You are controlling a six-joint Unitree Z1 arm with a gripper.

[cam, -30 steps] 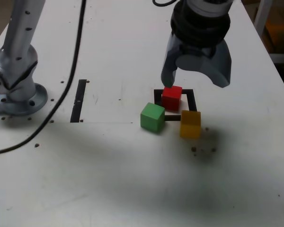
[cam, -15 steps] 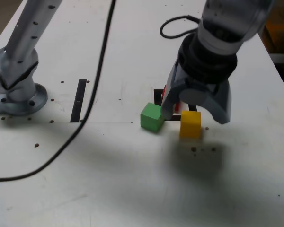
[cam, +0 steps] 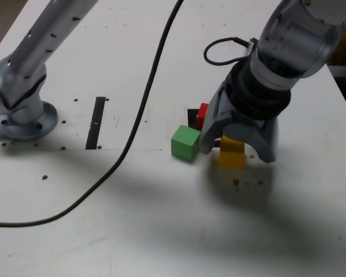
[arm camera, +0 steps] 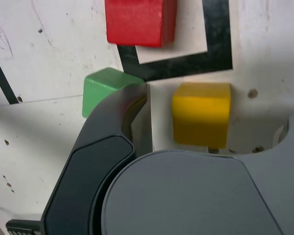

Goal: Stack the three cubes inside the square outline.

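The yellow cube (cam: 232, 154) (arm camera: 201, 115) rests on the table just outside the square outline (cam: 191, 118) (arm camera: 218, 39), at its near corner. My gripper (cam: 237, 145) (arm camera: 210, 122) is open and low, one finger on each side of the yellow cube; whether they touch it I cannot tell. The dark finger (arm camera: 112, 122) stands between the yellow cube and the green cube (cam: 185, 142) (arm camera: 103, 88). The green cube sits outside the outline, on the exterior view's left. Inside the outline lies the red cube (cam: 203, 114) (arm camera: 137, 22), partly hidden behind the gripper in the exterior view.
The arm's base (cam: 20, 109) is bolted at the exterior view's left. A black cable (cam: 144, 109) loops from the arm across the table. A straight black tape strip (cam: 95, 122) lies between the base and the cubes. Small screw holes dot the white tabletop (cam: 161, 219).
The gripper moved from above the red cube toward the near side and came down around the yellow cube. The cable swung along. The cubes stayed put.
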